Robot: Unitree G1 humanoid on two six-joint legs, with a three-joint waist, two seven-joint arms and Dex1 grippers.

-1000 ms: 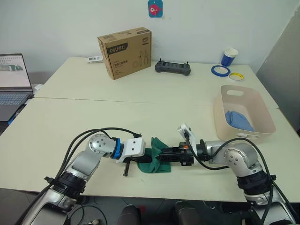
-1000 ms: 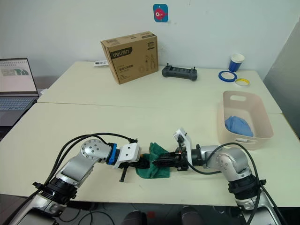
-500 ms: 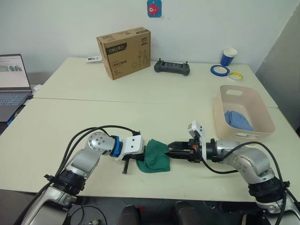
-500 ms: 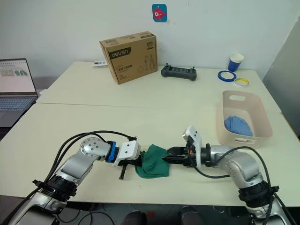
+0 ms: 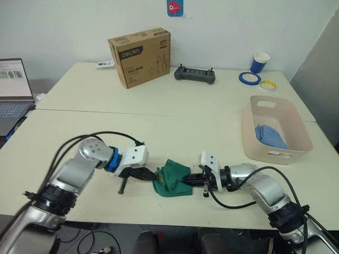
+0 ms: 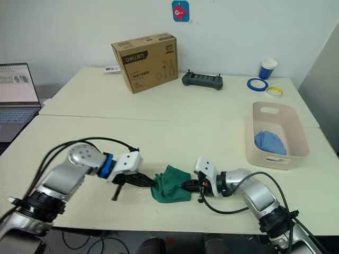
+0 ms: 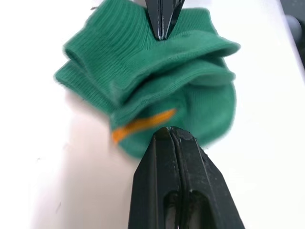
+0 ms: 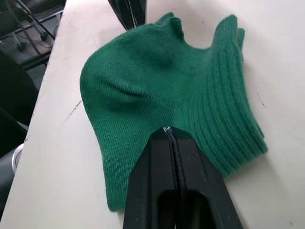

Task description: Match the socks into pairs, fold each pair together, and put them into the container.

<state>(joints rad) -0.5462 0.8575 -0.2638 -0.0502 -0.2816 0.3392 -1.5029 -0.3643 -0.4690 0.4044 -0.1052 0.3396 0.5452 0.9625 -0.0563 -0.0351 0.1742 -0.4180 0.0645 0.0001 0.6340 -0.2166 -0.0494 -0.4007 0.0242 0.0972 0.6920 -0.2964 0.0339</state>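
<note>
A folded bundle of dark green socks (image 5: pixel 172 179) with a yellowish stripe lies near the table's front edge. My left gripper (image 5: pixel 152 175) is shut, and its tip (image 7: pixel 167 131) touches the bundle's toe end from the left. From the right, my right gripper (image 5: pixel 186 181) is also shut, with its tip (image 8: pixel 167 130) resting on the ribbed cuff side of the green fabric (image 8: pixel 157 90). I see no fabric pinched between either pair of fingers. The pale pink container (image 5: pixel 247 135) stands at the right with a light blue sock (image 5: pixel 270 136) inside it.
A brown cardboard box (image 5: pixel 140 55), a black controller (image 5: pixel 195 75), a blue cup (image 5: pixel 260 62) and tape rolls (image 5: pixel 247 79) sit at the back of the table. A laptop (image 5: pixel 11 87) is at the far left. The table's front edge runs just below the socks.
My right gripper came down onto the green socks, then closed its fingers. My left arm drew back to the left, so its tip now sits at the bundle's edge.
</note>
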